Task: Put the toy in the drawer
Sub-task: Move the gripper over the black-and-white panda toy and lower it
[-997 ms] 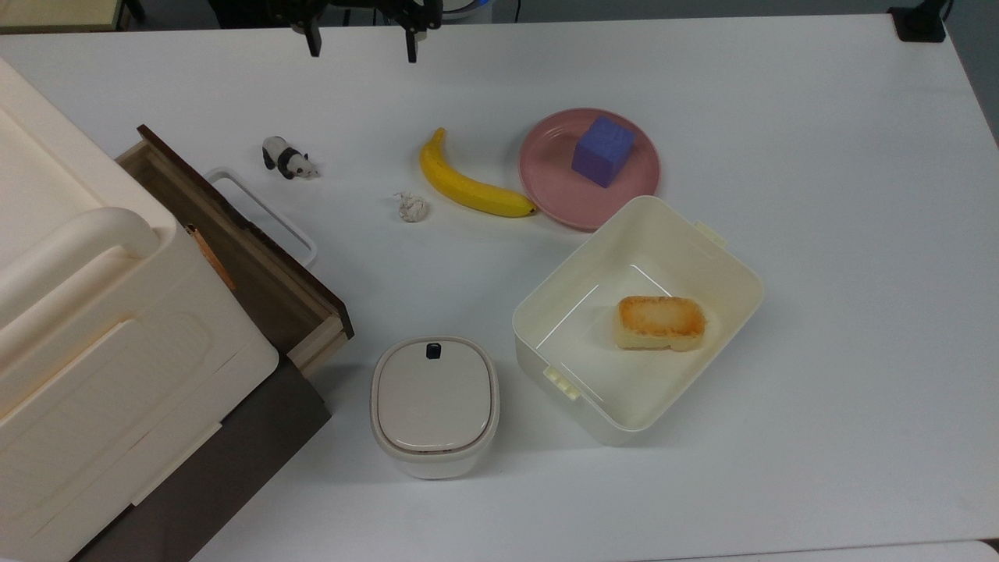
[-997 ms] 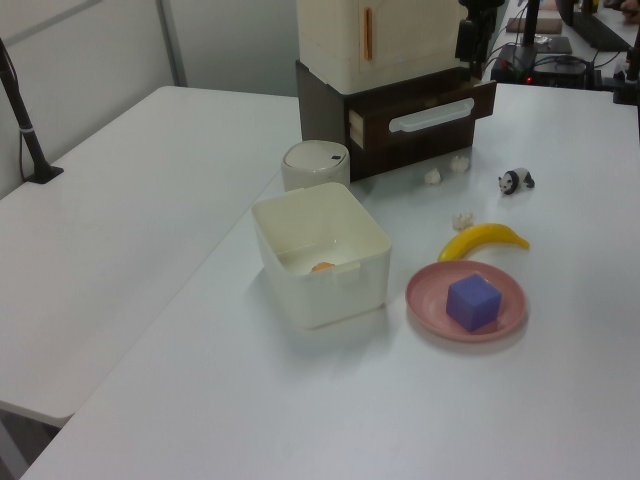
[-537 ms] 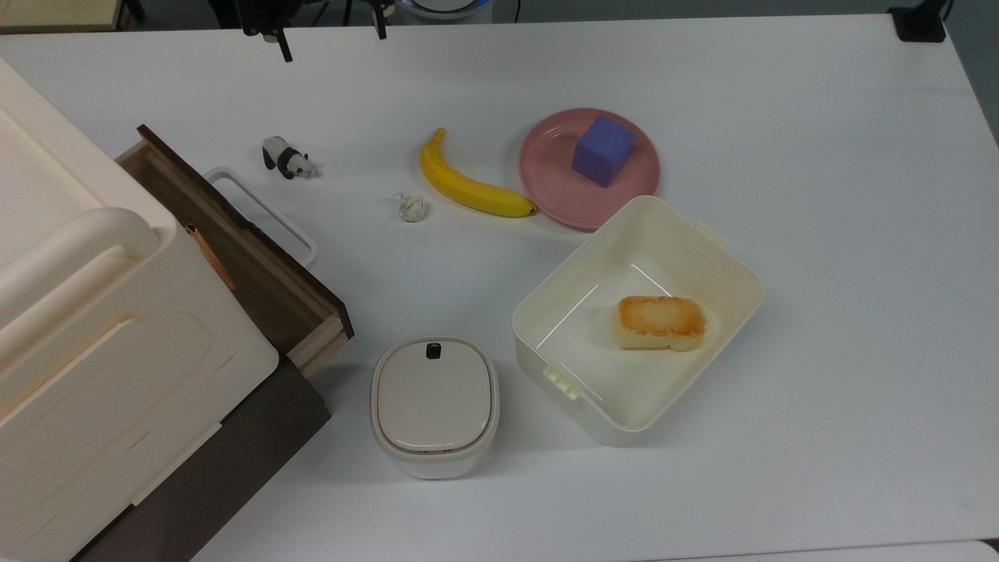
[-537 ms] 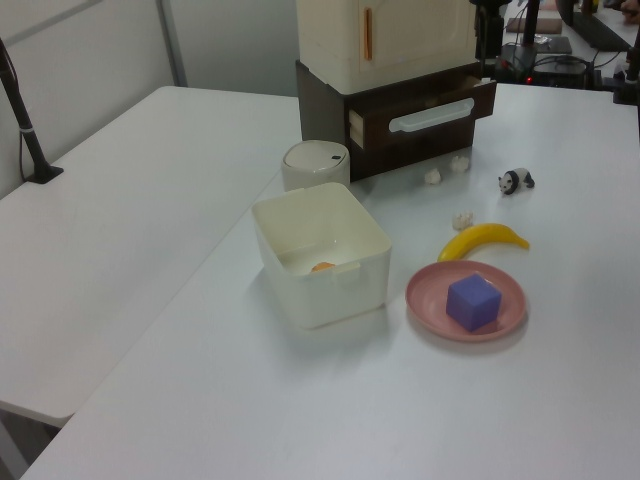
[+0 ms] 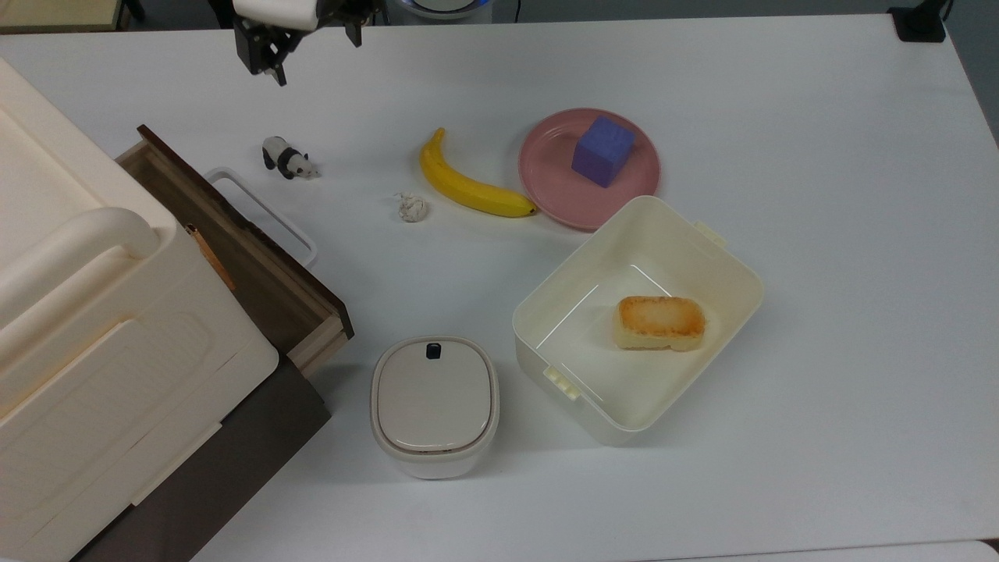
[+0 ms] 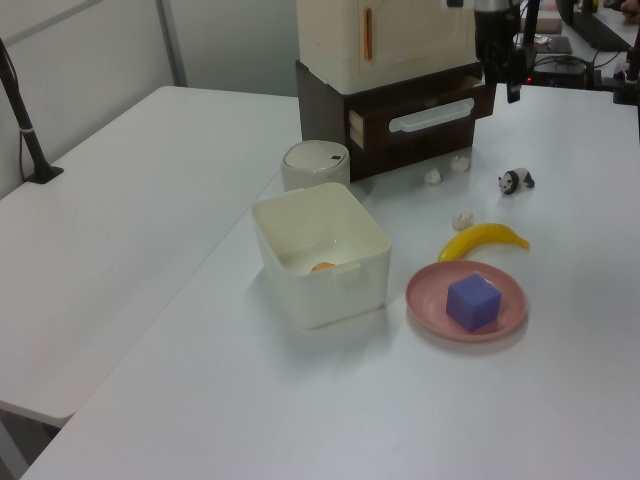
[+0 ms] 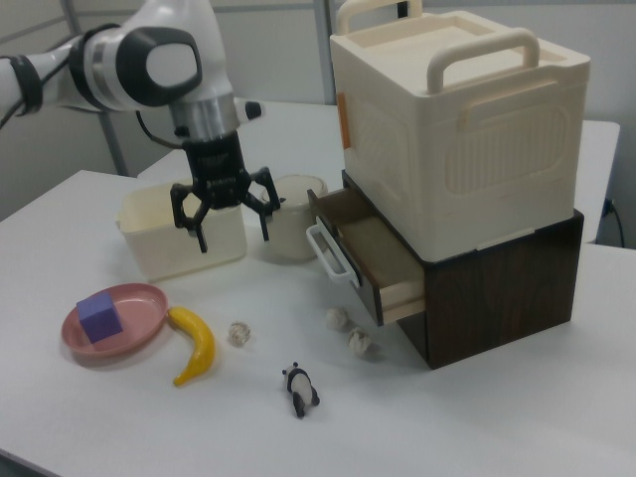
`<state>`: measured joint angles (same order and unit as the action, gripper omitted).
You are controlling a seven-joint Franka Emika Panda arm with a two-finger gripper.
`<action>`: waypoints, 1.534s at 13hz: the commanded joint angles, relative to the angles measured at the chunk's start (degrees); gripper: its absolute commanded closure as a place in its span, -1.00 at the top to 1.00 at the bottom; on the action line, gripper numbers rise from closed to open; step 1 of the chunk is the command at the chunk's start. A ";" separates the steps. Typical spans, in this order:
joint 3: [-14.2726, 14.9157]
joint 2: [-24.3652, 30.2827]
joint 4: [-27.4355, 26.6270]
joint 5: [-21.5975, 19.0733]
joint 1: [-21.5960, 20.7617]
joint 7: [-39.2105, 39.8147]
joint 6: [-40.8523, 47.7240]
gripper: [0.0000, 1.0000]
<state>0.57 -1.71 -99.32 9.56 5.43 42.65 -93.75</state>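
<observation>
Drawer (image 5: 234, 242) stands pulled open at the top view's left, and the panda (image 5: 287, 158) stands just right of its white handle on the table (image 5: 819, 195). Beyond the panda, near the far edge, the gripper (image 7: 224, 212) hangs empty, fingers spread wide. Panda looks light, hard and likely slippery; best pinched across its flanks.

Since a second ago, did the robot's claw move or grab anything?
The claw slid toward the top view's left and came further into that picture, nearer the toy. It is open and has grabbed nothing. The toy, the open drawer, the banana and everything else stayed put.
</observation>
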 commanded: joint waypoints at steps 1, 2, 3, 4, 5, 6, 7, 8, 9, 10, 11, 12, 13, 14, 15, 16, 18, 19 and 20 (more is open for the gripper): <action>0.13 0.40 -3.06 1.68 0.37 2.53 -0.11 1.00; 0.13 -0.13 -4.99 3.51 0.37 2.62 -1.59 1.00; 0.13 -0.31 -7.70 4.31 0.28 2.53 -4.13 1.00; 0.13 -0.22 -9.91 5.28 0.37 2.53 -7.29 1.00; 0.13 -0.22 -11.06 5.46 0.46 2.53 -9.50 1.00; 0.13 -0.22 -12.81 5.55 1.33 2.53 -13.26 1.00; 0.13 0.04 -14.40 5.55 2.03 2.62 -16.08 1.00; 0.22 0.13 -16.33 5.73 2.74 2.70 -19.77 1.00; 0.22 0.13 -17.39 6.08 2.92 2.79 -21.63 1.00; 0.22 -0.13 -18.88 8.34 3.01 2.88 -24.00 1.00; 0.22 -0.31 -19.85 9.67 3.62 2.88 -25.76 1.00; 0.39 -0.66 -21.08 10.55 4.32 2.88 -27.61 1.00; 0.48 -1.88 -22.57 11.95 4.85 2.79 -31.54 1.00; 0.65 -2.15 -23.46 12.84 5.37 2.79 -33.41 1.00; 1.09 -2.24 -23.73 13.80 5.38 2.79 -33.77 1.00; 1.53 -2.68 -23.99 15.47 5.38 2.70 -33.78 1.00; 1.62 -4.78 -24.61 18.89 5.47 2.09 -33.86 1.00; 1.71 -5.40 -24.87 19.52 5.55 1.91 -33.86 1.00; 1.71 -6.01 -25.39 19.70 5.82 1.74 -33.78 1.00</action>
<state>1.75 -6.84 -122.79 27.42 11.17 44.52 -125.79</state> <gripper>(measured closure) 0.000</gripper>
